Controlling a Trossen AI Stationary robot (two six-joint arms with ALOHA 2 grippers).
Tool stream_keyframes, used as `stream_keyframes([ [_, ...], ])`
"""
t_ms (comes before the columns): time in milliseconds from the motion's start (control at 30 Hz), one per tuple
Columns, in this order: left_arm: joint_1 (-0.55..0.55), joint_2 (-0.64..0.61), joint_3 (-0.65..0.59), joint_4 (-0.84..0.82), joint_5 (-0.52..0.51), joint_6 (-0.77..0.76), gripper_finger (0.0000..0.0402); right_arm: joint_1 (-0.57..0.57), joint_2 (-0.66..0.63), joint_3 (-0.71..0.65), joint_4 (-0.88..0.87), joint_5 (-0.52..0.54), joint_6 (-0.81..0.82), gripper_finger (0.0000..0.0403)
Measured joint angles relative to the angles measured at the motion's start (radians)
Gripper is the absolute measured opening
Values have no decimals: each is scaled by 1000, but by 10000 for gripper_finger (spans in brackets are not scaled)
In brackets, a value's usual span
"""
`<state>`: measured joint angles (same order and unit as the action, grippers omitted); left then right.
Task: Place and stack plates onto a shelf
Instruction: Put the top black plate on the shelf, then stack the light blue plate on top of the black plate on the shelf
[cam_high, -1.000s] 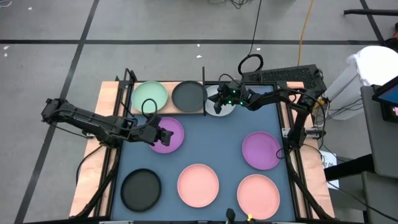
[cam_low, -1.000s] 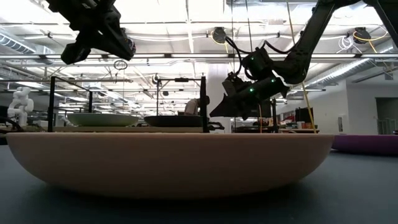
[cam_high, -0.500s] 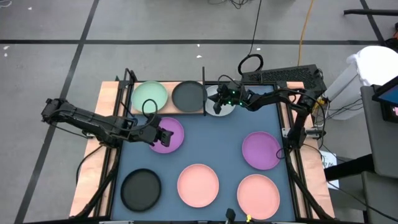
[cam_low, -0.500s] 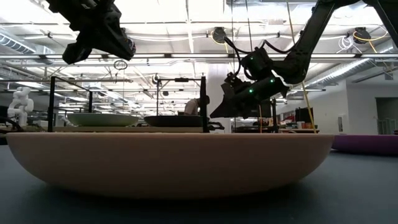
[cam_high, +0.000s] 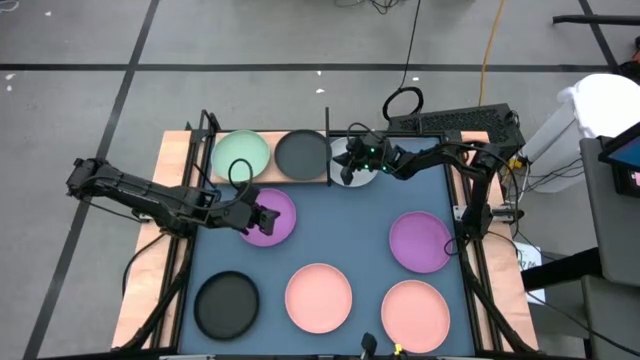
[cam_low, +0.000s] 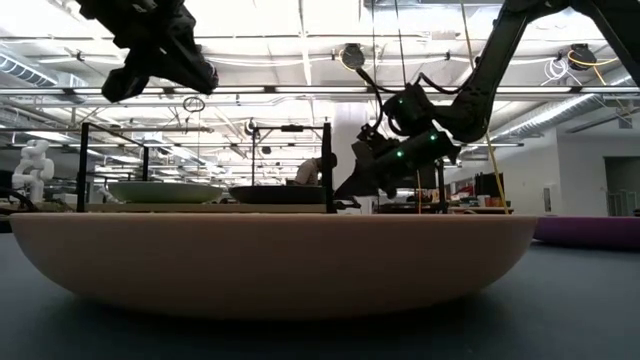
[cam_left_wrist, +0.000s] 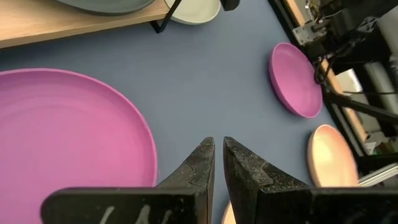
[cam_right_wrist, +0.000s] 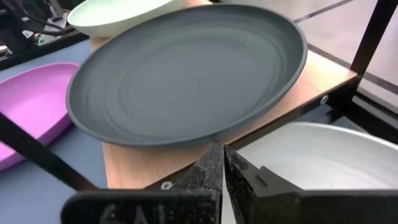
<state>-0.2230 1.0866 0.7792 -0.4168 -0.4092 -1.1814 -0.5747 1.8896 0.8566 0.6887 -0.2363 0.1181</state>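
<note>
Your right gripper (cam_right_wrist: 219, 163) was closed and empty over the whitish plate (cam_high: 352, 172), just beside the shelf (cam_right_wrist: 186, 152); sliding forward, it could strike the black post (cam_right_wrist: 372, 37). Your left gripper (cam_left_wrist: 217, 163), closed, hung over the purple plate (cam_high: 275, 222).

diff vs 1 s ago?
The right gripper has edged a little toward the shelf, dipping lower over the whitish plate; its fingers are shut, holding nothing. The left gripper still hovers over the purple plate. The dark grey plate on the shelf has moved slightly left.
</note>
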Motion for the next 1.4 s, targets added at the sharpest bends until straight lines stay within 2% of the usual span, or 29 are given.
stream_keyframes([
  [200, 0, 0, 0, 16, 0, -6, 37, -1, -21, 0, 2, -1, 0, 0],
  [333, 0, 0, 0, 17, 0, -8, 37, -1, -49, 0, -78, -3, 0, 0],
  [500, 0, 0, 0, 18, 0, 10, 37, -1, -157, 0, -322, -3, 0, 0],
  [667, 0, 0, 0, 0, -1, 81, 37, 16, -360, 0, -644, -3, 3, 0],
  [767, 5, 0, 0, -8, -1, 143, 37, 37, -487, 0, -771, -3, 40, 0],
  [867, 12, 0, 0, -8, -1, 197, 37, 67, -592, 0, -861, -2, 124, 0],
  [1067, 27, 0, 0, 2, -2, 240, 37, 153, -734, 0, -923, -2, 444, 0],
  [1200, 26, 0, 0, 3, -2, 301, 37, 212, -795, 0, -939, -2, 583, 0],
  [1400, 1, 0, 0, 3, -2, 260, 37, 308, -840, 0, -1015, 55, 739, 0],
])
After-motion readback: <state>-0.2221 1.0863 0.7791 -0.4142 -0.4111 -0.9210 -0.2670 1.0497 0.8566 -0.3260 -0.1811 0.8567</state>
